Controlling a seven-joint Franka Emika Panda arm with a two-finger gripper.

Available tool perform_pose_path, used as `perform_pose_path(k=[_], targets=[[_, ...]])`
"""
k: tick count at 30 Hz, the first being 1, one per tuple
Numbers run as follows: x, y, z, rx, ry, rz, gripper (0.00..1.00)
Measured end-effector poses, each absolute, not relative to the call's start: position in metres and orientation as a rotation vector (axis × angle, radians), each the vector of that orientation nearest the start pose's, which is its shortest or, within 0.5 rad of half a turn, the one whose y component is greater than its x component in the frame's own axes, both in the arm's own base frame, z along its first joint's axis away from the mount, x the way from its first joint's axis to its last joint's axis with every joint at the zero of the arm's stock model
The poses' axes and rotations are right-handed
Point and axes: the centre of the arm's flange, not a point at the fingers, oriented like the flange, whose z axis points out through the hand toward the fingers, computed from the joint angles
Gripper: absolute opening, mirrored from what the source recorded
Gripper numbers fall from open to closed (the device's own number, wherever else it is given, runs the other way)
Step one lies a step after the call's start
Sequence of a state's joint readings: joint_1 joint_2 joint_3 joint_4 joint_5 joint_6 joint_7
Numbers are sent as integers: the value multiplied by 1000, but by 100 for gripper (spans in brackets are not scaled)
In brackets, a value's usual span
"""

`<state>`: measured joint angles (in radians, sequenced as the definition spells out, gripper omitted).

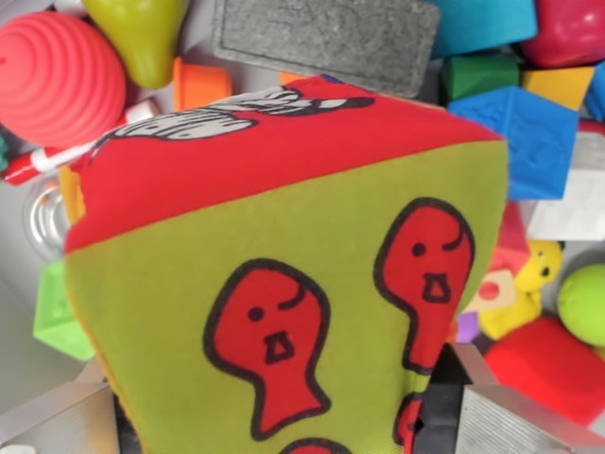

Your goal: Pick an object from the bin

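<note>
One soft fabric cube (284, 274) is apparently clamped between the gripper (284, 421) fingers, raised above the bin's clutter.

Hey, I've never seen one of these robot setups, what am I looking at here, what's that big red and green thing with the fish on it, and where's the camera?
There is one picture, taken by a camera on the robot arm's wrist, looking down past its gripper into a bin of toys. The two metal fingers show at the bottom corners. Between them sits a soft cloth cube, green with red fish on one face and red on another. It fills most of the view, and the gripper appears to be holding it. Below it lie other toys: a ribbed pink ball, a blue house-shaped block, a grey pad, a yellow-green pear shape and a green ball.
</note>
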<state>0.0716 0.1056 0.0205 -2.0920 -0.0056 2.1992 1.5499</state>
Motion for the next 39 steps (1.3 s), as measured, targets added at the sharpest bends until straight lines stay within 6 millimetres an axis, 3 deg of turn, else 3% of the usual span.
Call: perform_pose_path(k=[23, 39], targets=[[561, 52, 461, -2346, 2091, -5, 0], [561, 52, 495, -2346, 2092, -4, 0]])
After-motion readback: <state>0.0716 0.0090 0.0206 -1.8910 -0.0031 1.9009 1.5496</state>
